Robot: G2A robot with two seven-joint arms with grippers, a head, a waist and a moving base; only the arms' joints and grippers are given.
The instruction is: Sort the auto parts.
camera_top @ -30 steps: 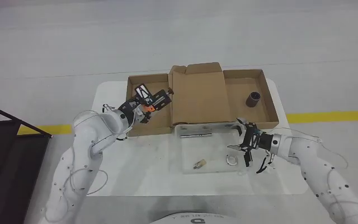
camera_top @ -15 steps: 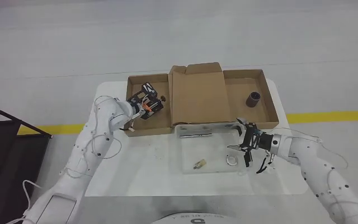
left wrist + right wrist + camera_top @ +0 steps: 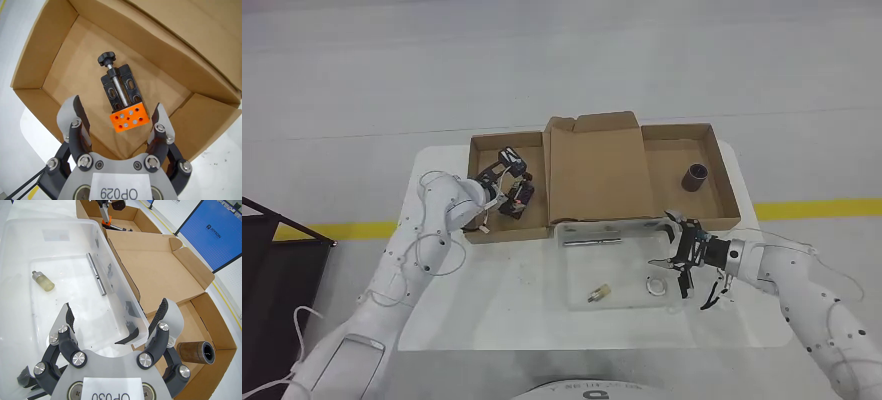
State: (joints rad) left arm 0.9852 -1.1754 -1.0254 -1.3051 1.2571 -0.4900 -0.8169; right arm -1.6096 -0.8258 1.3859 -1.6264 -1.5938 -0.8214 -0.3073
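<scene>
Left gripper point(image 3: 117, 103) hangs over the left compartment of the one cardboard box point(image 3: 485, 160), its fingers spread wide and gripping nothing. Under it a single small vise point(image 3: 121, 91), black with a threaded screw, a knob and an orange end block, lies on the compartment floor, apart from both fingers. The box's middle section is covered by a flap. In front of the box, on the white table point(image 3: 442, 300), stands one clear bin point(image 3: 572, 290). It holds one steel rod point(image 3: 95, 273) along its far wall, one pale cylinder point(image 3: 42, 281) with a metal stud, and what looks like one small ring point(image 3: 655, 288). At the bin's right end the right gripper point(image 3: 115, 303) is also wide open and empty, with the bin's corner rim showing between its fingers. One brown bushing point(image 3: 693, 177) stands upright in the box's right compartment.
</scene>
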